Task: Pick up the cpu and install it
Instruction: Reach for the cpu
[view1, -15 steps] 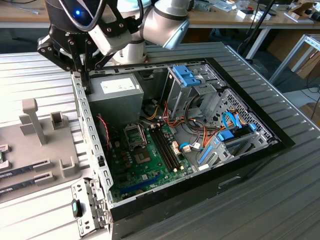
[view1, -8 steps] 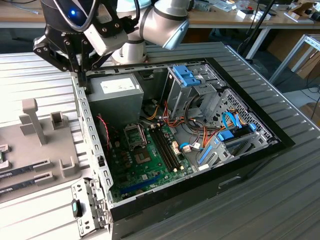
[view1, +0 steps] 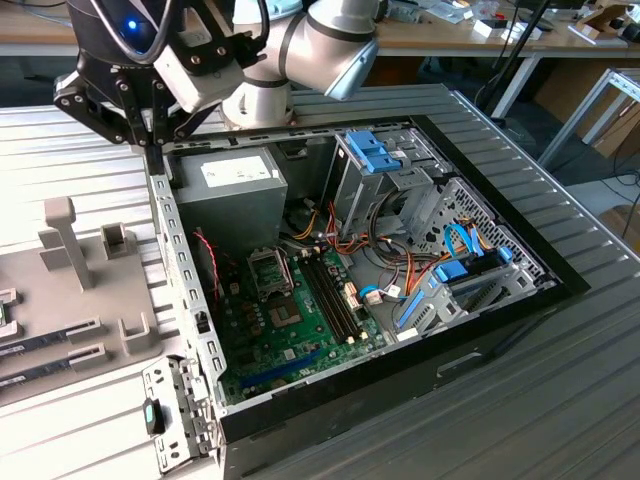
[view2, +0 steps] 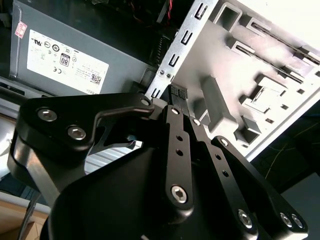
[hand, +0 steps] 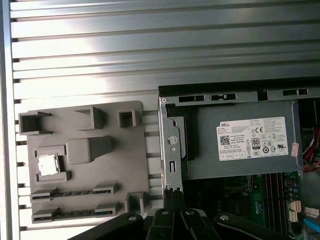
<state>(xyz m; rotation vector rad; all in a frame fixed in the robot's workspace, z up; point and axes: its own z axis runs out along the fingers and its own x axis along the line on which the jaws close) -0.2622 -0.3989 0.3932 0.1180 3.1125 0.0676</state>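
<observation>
The ribbed bench (view1: 560, 400) stretches wide beyond the pincer (view1: 153, 140), with open room above it. The open computer case (view1: 178, 270) has its perforated side wall right below the pincer's tips; whether they touch it I cannot tell. The grey power supply (view1: 225, 195) sits just beside the pincer, inside that wall. The grey fixture tray (hand: 115, 150) lies on the wall's outer side, cut off at the exterior view's left edge. The pincer is clenched on nothing. The cpu (hand: 48, 165) rests in a tray recess, well apart from the pincer, uncovered.
</observation>
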